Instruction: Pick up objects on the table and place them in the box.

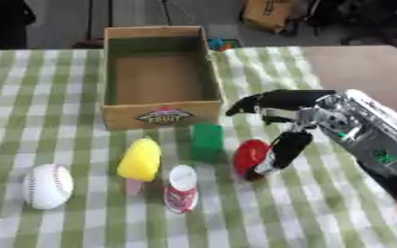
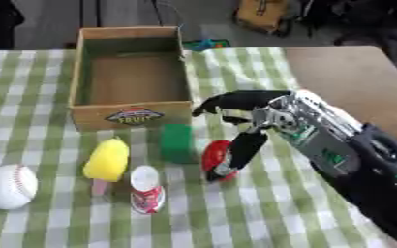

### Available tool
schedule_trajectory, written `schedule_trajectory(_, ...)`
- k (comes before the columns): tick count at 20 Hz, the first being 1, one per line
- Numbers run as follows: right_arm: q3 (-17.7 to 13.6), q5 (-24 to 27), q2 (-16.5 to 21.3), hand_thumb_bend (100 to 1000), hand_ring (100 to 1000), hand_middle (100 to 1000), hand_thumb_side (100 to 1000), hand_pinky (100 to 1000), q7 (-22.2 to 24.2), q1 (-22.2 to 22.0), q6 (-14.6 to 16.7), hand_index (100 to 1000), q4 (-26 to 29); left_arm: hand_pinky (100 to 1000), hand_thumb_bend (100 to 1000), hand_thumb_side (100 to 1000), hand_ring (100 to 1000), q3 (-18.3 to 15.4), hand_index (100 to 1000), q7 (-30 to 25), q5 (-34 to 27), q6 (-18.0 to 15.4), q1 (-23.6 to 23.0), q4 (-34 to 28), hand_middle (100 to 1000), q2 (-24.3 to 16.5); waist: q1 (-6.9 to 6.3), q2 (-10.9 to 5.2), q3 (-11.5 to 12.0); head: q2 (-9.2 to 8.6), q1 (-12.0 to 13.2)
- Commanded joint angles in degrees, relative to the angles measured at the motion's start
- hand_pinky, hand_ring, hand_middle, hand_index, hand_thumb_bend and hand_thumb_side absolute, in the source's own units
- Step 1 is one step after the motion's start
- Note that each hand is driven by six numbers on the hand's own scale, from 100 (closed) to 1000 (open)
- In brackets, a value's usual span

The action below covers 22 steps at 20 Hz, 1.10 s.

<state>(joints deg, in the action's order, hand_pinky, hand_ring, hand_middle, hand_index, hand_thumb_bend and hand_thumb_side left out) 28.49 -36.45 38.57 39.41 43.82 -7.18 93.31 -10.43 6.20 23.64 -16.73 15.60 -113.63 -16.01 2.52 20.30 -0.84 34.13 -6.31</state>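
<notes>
Baseball (image 1: 48, 186) at far left | yellow object (image 1: 140, 159), small red-and-white bottle (image 1: 182, 189) and green block (image 1: 207, 141) line up below the empty box (image 1: 161, 117) | right hand (image 1: 288, 127) wide open at the red object (image 1: 249, 156), thumb against it, fingers spread above | step: reaching to grasp; next, likely lift and carry to box.

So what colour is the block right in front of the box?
Green. The block shows best in the left eye view.
</notes>
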Motion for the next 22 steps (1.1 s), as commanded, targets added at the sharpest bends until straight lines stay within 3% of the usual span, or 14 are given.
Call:
schedule_trajectory(1, -0.49, -1.93, 0.86, 692, 949, 956, 447, 671, -0.68, 0.67, 1.08, 1000, -1.50, 740, 100, 935, 627, -0.02, 675, -0.31, -0.08, 0.01, 0.57, -0.97, 589, -0.55, -0.23, -0.79, 0.01, -0.77, -0.21)
schedule_trajectory(5, -0.41, -2.32, 1.08, 711, 951, 947, 464, 669, -1.30, 0.70, 1.98, 952, -1.97, 739, 100, 934, 627, -0.06, 675, -0.34, -0.03, 0.07, 0.54, -0.97, 589, -0.56, -0.19, -0.73, -0.04, -0.66, -0.22)
schedule_trajectory(13, -0.13, -1.17, 2.01, 707, 947, 942, 435, 663, 0.32, 0.24, 2.51, 954, -1.07, 740, 100, 935, 627, -0.18, 675, -0.41, 0.13, 0.19, 0.42, -0.97, 589, -0.58, 0.05, -0.66, -0.11, -0.66, -0.18)
schedule_trajectory(19, 0.34, 0.83, 2.21, 714, 888, 927, 387, 604, 2.79, -0.27, 2.18, 950, -0.84, 740, 100, 935, 627, -0.38, 675, -0.33, 0.21, 0.35, 0.35, -0.97, 589, -0.59, 0.09, -0.58, -0.08, -0.69, -0.19)
schedule_trajectory(22, 0.90, 2.03, 2.59, 706, 811, 920, 347, 509, 4.38, -0.64, 1.75, 944, -0.33, 740, 100, 933, 627, -0.48, 674, -0.27, 0.26, 0.43, 0.33, -0.97, 589, -0.64, 0.10, -0.58, -0.10, -0.63, -0.18)
